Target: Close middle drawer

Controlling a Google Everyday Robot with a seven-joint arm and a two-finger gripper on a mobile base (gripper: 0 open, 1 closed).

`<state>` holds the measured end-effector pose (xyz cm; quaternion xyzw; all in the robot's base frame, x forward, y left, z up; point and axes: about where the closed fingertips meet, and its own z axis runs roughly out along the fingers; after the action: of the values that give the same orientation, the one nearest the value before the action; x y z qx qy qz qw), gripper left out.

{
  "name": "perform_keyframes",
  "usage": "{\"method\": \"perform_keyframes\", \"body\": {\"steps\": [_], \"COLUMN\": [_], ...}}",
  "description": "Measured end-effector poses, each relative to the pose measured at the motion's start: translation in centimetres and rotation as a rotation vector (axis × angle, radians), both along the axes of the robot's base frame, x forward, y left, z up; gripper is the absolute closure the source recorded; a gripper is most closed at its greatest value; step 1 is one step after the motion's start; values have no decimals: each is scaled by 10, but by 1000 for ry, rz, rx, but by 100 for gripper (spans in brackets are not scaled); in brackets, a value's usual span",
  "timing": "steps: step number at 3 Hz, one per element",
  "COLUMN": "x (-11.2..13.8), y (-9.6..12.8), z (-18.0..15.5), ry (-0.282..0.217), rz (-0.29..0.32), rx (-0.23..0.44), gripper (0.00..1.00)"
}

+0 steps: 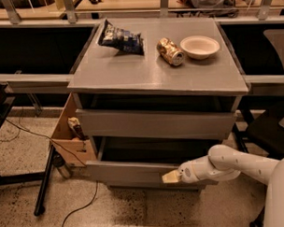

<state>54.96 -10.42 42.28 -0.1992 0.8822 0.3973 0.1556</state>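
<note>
The middle drawer (130, 172) is a grey flat-fronted drawer low on the grey cabinet (155, 77), pulled out a little with a dark gap above its front. My gripper (171, 177) comes in from the right on a white arm. Its pale fingertips are together and press against the right part of that drawer front. It holds nothing. Another grey drawer front (154, 124) sits above it, also standing out from the cabinet.
On the cabinet top lie a dark chip bag (121, 40), a tipped can (170, 51) and a white bowl (200, 46). An open cardboard box (70, 136) stands at the cabinet's left, with a black leg and cables on the floor. A dark chair (269, 129) is at the right.
</note>
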Motion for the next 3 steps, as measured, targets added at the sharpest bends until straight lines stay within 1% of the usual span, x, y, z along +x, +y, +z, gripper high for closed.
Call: {"method": "perform_keyframes", "body": {"steps": [1,2,3], "x": [12,26,37], "y": [-5,-4,3], "z": [10,24,30], "ry": [-14,-36,-44], "rz": [-74,-118,-134], "rx": [49,68,66], "gripper": [100,100,100]}}
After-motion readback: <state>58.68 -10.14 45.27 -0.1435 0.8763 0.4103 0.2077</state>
